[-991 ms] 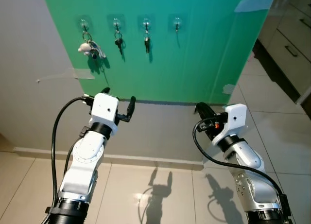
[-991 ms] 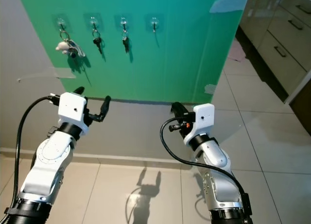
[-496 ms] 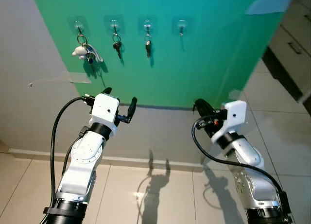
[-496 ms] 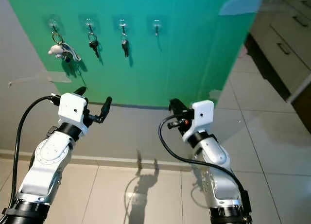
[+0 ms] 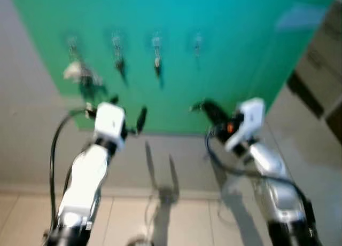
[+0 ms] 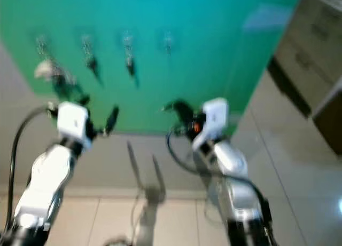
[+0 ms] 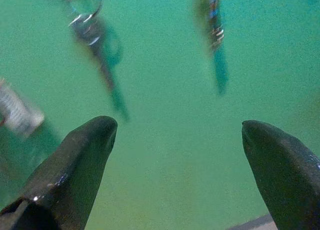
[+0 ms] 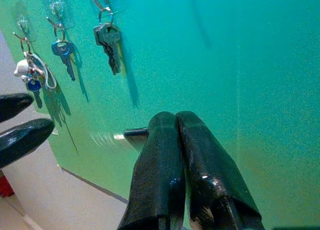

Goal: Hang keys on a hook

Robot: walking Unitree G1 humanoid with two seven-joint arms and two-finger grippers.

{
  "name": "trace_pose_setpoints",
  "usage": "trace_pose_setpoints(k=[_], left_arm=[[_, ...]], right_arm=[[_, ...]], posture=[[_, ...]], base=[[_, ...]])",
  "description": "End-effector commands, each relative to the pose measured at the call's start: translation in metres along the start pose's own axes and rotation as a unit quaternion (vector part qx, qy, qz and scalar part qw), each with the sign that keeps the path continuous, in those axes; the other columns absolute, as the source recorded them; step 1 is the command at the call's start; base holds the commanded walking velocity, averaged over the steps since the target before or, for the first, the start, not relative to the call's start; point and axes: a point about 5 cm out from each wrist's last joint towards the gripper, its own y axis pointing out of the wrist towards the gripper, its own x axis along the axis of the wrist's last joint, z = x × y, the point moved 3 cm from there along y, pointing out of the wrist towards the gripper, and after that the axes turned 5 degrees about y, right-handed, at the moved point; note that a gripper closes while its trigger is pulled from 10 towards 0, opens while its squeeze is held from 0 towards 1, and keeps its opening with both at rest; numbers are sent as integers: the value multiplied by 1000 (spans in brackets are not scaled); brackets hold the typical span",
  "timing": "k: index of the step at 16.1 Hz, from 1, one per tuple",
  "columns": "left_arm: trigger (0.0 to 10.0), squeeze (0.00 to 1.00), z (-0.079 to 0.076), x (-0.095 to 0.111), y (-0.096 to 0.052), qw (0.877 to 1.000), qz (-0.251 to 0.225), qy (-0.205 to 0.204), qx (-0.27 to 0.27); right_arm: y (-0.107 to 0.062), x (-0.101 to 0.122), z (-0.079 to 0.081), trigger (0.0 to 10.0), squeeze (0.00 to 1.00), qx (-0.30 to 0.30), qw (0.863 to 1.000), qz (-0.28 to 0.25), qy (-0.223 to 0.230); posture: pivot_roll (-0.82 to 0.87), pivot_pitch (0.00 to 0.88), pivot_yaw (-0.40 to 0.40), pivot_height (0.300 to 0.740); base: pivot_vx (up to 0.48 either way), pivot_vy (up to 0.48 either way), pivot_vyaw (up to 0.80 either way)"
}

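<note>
A green board (image 5: 235, 70) on the wall carries four hooks in a row; both eye views are blurred. A bunch with a white charm (image 5: 75, 71), a dark key (image 5: 118, 62) and another key (image 5: 156, 62) hang on the left three. The fourth hook (image 5: 197, 42) is bare. My right gripper (image 5: 209, 110) is raised below that hook, shut on a small flat key (image 8: 136, 134) that sticks out sideways from its fingertips. My left gripper (image 5: 128, 110) is open and holds nothing, facing the board under the hanging keys (image 7: 92, 28).
Grey wall runs under the board down to a tiled floor (image 5: 187, 224). Drawer cabinets (image 5: 320, 59) stand at the right. A pale tape patch (image 5: 299, 15) sits on the board's upper right. My left fingers (image 8: 22, 135) appear in the right wrist view.
The picture has shifted and blurred, so the camera is moving. My right gripper has risen and reached closer to the board, toward the hooks. The left arm holds about the same pose.
</note>
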Motion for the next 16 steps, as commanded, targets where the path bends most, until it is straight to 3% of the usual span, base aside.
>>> trace_pose_setpoints(k=[1,6,16], left_arm=[[10000,0,-16,10,-3,999,-26,-10,-47],[10000,0,-29,18,-9,992,-45,-31,-114],[10000,0,-20,25,-1,993,-46,-15,-104]], right_arm=[[-3,7,-1,10000,0,13,1000,-7,15],[18,36,12,10000,0,51,996,-55,39],[69,57,9,10000,0,59,995,-64,51]], posture=[[-45,0,8,740],[-52,0,4,740],[-29,0,-7,740]], base=[[0,0,0],[0,0,0],[0,0,0]])
